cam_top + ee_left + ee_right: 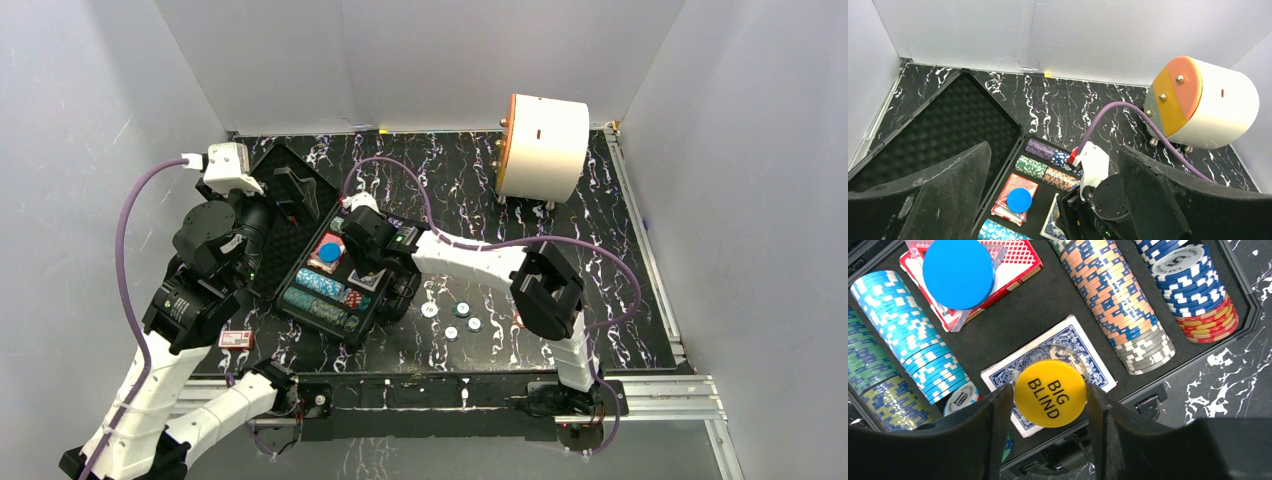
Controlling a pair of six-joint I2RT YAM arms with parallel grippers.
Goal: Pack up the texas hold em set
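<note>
One outstretched right arm [470, 255], gripper [1048, 400] around yellow button [1050, 390] over case [1048, 300].

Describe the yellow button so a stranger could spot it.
Find the open black case left of the table's middle, then its blue card deck. Over it the right gripper straddles a round yellow button marked BIG BLIND; the nearby disc is plain blue.
</note>
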